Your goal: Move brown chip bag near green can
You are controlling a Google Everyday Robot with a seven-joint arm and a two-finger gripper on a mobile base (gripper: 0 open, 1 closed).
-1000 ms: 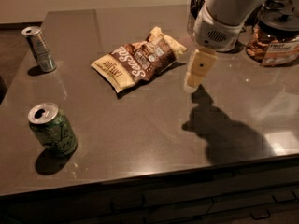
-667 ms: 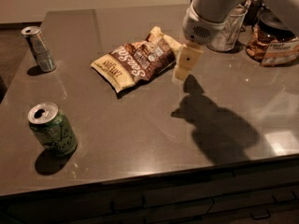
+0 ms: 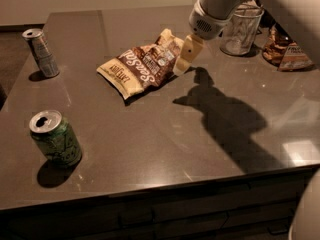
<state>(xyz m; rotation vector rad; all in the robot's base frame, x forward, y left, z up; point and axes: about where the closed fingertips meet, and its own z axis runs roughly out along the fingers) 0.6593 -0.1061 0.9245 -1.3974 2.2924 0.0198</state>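
The brown chip bag (image 3: pixel 144 66) lies flat on the dark countertop (image 3: pixel 165 134), middle back, with cream ends and white script. The green can (image 3: pixel 54 137) stands upright at the front left, far from the bag. My gripper (image 3: pixel 186 60) hangs from the white arm at the upper right, its cream fingers just at the bag's right end, above the counter.
A slim silver-grey can (image 3: pixel 41 53) stands at the back left. A clear glass cup (image 3: pixel 240 30) and a lidded snack jar (image 3: pixel 285 49) sit at the back right. The counter's front edge runs along the bottom, with drawers below.
My gripper has moved left and back, from open counter right of the bag to the bag's right end. The bag and cans have not moved.
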